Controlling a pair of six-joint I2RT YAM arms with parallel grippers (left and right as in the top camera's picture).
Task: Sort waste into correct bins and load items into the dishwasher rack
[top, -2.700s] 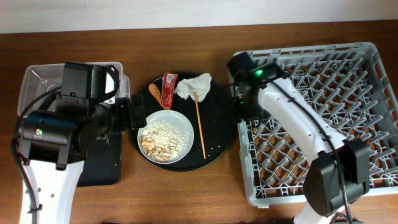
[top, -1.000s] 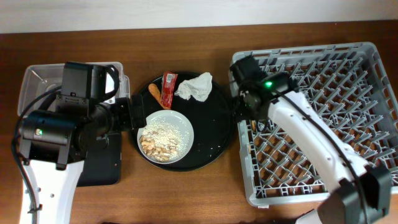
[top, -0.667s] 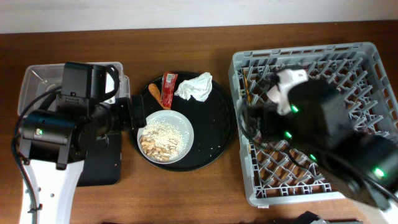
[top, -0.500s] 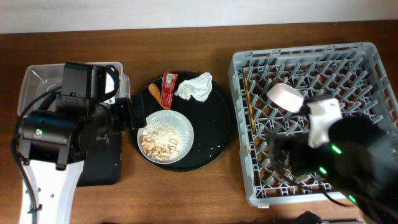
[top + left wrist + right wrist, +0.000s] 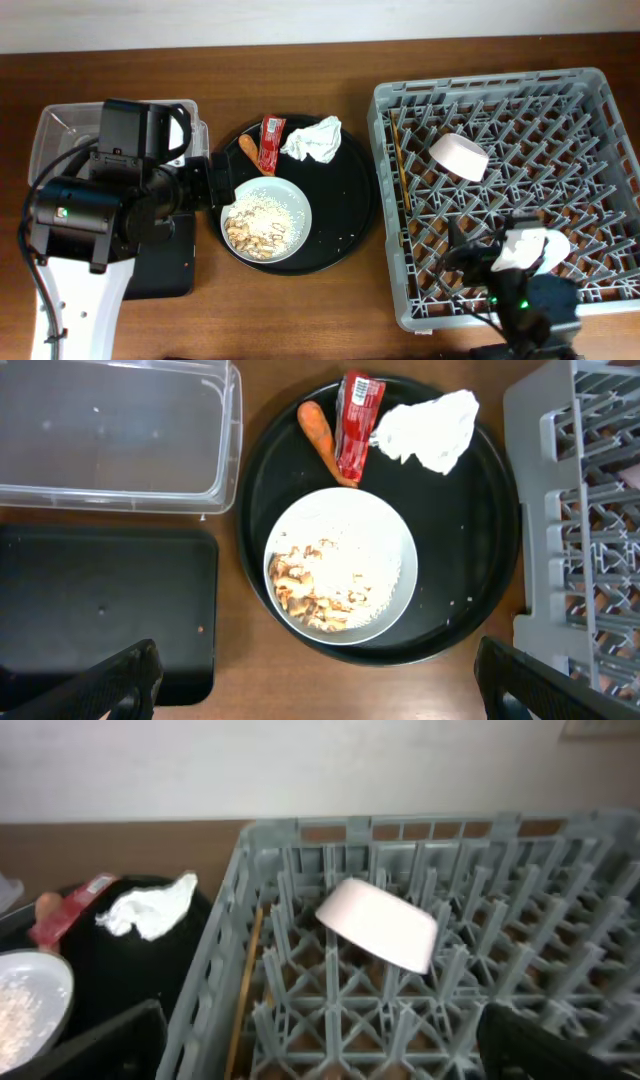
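Observation:
The pale plate (image 5: 266, 218) with rice and brownish scraps (image 5: 325, 578) sits on the round black tray. The red sauce packet (image 5: 271, 142) and crumpled napkin (image 5: 314, 138) lie at the tray's far edge. The white bowl (image 5: 459, 156) lies tilted in the grey rack (image 5: 590, 120), and the chopsticks (image 5: 400, 165) lie along its left side. My left gripper (image 5: 320, 700) is open and empty, high above the plate. My right gripper (image 5: 325, 1060) is open and empty over the rack's front part. The bowl (image 5: 378, 925) and chopsticks (image 5: 243, 985) also show in the right wrist view. The light-blue cup is in the rack's front part, beside my right gripper.
The clear tub (image 5: 110, 435) and the shallow black tray (image 5: 100, 605) sit left of the round black tray (image 5: 350, 200), partly under my left arm. An orange carrot-like piece (image 5: 320, 440) lies beside the packet. The right arm (image 5: 520, 290) stands at the rack's front edge.
The chopstick left the round tray and now lies in the rack's left side. The right arm pulled back from the rack's far left to its front edge. The left arm stayed still.

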